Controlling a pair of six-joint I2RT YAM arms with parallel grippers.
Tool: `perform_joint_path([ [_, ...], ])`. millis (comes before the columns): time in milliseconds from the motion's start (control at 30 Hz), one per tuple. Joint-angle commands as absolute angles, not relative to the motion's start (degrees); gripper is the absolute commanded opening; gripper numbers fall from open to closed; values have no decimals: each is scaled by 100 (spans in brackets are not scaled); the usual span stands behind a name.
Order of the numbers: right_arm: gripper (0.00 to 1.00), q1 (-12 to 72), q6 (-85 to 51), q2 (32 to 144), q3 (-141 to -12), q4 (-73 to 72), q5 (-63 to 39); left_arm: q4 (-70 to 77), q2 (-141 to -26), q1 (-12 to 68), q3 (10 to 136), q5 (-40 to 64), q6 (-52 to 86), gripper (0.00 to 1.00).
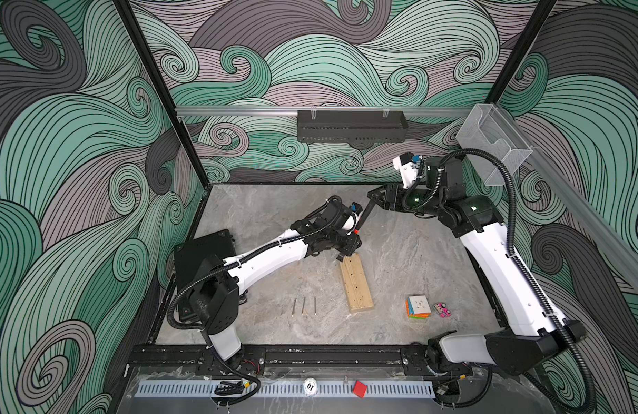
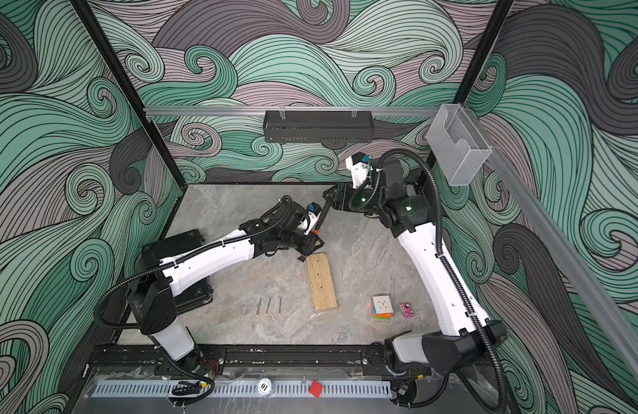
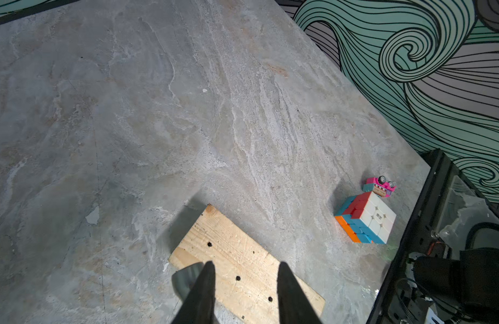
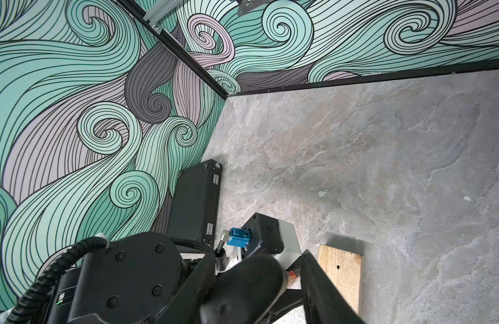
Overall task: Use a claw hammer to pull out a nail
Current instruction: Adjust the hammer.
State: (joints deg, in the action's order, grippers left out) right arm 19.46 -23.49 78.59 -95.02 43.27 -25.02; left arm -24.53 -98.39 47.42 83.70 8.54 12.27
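Centrally, the right claw (image 1: pixel 373 200) stands released: its black fingers (image 4: pixel 317 280) flank the black rubbery handle end of the claw hammer (image 4: pixel 242 289), with a gap showing on one side. From that handle the black shaft (image 4: pixel 291 276) slants down past the left arm's wrist camera (image 4: pixel 259 238) toward the far end of the pale wooden plank (image 1: pixel 357 283), which lies on the grey marbled counter (image 1: pixel 267 222). A blurred grey shape (image 3: pixel 186 279), too indistinct to name, sits just outside one finger of the left claw (image 3: pixel 245 266). That claw's fingertips stand apart above the plank; whether it grips the shaft cannot be told. The right arm rises from the near edge, wrist bent toward the robot's left. The left arm stretches low toward the counter's middle. Beside the plank lie three loose steel nails (image 1: pixel 303 305).
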Motion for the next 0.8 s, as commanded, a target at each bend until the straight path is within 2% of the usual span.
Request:
perform_joint_path([
  [0,57,1890,-2373,7726,-9404,4238,-2382,-2425,-9819,4698,8797,749,1314,0],
  [267,72,1838,-2385,7594,-9223,4027,-2277,-2522,-9894,4701,8899,650,1353,0],
  [500,75,1776,-2397,7576,-9140,3959,-2290,-2512,-9972,4698,8975,611,1367,0],
  [767,84,1689,-2355,7412,-9106,3932,-2216,-2582,-10105,4695,9088,467,1395,0],
])
